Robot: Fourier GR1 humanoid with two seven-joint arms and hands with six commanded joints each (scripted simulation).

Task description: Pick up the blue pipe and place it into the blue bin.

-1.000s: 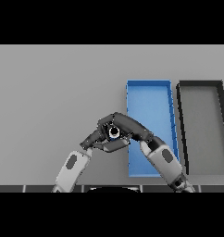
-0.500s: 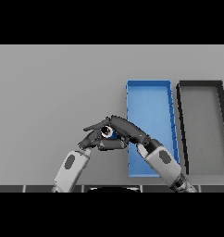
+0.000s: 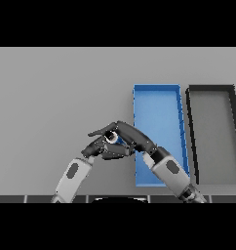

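The blue pipe (image 3: 116, 140) is a short tube with a pale open end, held just above the table left of the blue bin (image 3: 156, 100). My right hand (image 3: 134, 138) reaches in from the lower right and is curled over the pipe, one finger stretched out to the left. My left hand (image 3: 96, 148) comes in from the lower left and sits right against the pipe from below and the left, partly hidden under the right hand. The bin is a long open tray, and my right forearm crosses its near end.
A black bin (image 3: 212, 91) of the same shape stands right of the blue one, close alongside it. The grey table (image 3: 56, 97) stretches to the left and far side of the hands.
Both hands with the pipe have shifted a little to the left, away from the blue bin's edge. The right hand's upper finger now points out to the left.
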